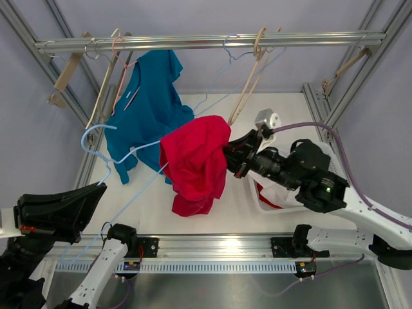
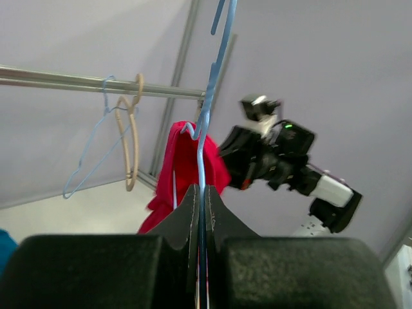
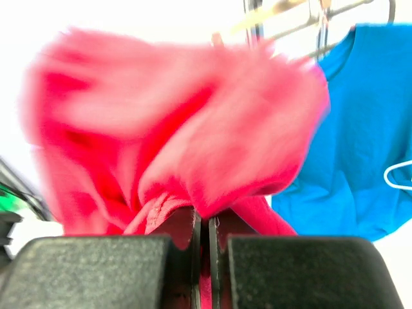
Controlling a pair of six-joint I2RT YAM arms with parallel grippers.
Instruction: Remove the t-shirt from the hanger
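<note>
**Top view.** The red shirt (image 1: 193, 164) hangs bunched at the centre, a soft, crumpled knit with deep folds, clear of the white table (image 1: 225, 222). It is draped on a thin, pale-blue wire hanger (image 1: 138, 192), whose hook curls out at 9 o'clock of the shirt. One straight wire runs down toward 8 o'clock past the left gripper (image 1: 100, 185), a matte black wedge. The right gripper (image 1: 226, 153) meets the shirt's edge from 3 o'clock. A white bin (image 1: 283, 201) sits at 4 o'clock. At 11 o'clock a blue shirt (image 1: 151, 103) hangs limp from a ribbed aluminium rail (image 1: 206, 42). Tan hangers (image 1: 251, 77) hang at 1 o'clock.

**Left wrist.** The left gripper's (image 2: 201, 201) black, grainy fingers are pressed together on the hanger wire (image 2: 206, 116), which rises straight toward 12 o'clock. Behind it, the shirt (image 2: 187, 164) drapes in a narrow red fold. The right arm (image 2: 270, 154) is at 3 o'clock of it. A tan hanger (image 2: 132, 141) dangles from the rail (image 2: 84, 82) at 10 o'clock.

**Right wrist.** The right gripper's (image 3: 201, 225) fingers are closed, pinching a ridged fold of the shirt (image 3: 180, 129). The shirt billows above in a blurred pink-red mass. The blue shirt (image 3: 360, 129) fills the 3 o'clock side, smooth and flat.
</note>
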